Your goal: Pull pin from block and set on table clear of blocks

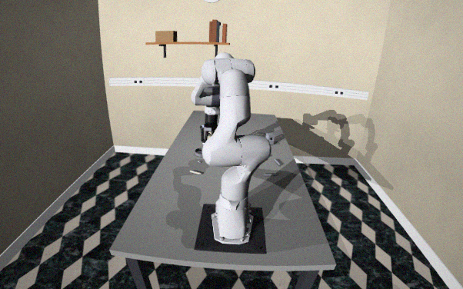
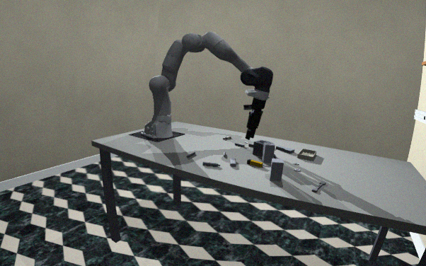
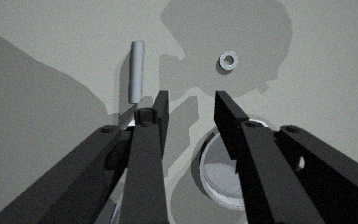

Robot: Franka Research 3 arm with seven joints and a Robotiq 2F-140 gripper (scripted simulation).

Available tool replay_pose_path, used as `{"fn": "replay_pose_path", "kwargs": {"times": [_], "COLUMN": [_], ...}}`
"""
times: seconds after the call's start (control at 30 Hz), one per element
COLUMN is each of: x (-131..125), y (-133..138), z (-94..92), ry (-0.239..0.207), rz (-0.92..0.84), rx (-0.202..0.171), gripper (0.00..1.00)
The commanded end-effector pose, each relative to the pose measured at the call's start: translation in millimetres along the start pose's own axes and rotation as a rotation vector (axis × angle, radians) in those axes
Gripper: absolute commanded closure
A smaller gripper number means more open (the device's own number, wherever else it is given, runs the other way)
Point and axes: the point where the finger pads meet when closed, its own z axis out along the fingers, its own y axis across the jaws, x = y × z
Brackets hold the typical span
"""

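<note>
My gripper points down, close above the table, with its fingers a little apart and nothing between them. In the exterior view the gripper hangs just left of two dark blocks; a lighter grey block stands nearer the front edge. I cannot make out the pin or its hole in any view. Below the fingers lies a round flat dish, partly hidden by the right finger. A grey rod lies flat on the table ahead of the left finger. In the top view most of the gripper shows just left of the arm.
A small washer lies ahead of the right finger. A yellow part, a small tray, a dark handle and several small loose parts lie scattered around the blocks.
</note>
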Motion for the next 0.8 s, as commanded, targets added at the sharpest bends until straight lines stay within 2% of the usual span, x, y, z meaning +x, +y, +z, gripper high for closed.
{"fn": "replay_pose_path", "kwargs": {"times": [0.0,0.77], "x": [2,11], "y": [0,-3], "z": [1.9,21.7], "ry": [0.010,0.067], "rz": [-0.010,-0.014], "rx": [-0.002,-0.004], "gripper": [0.66,0.66]}}
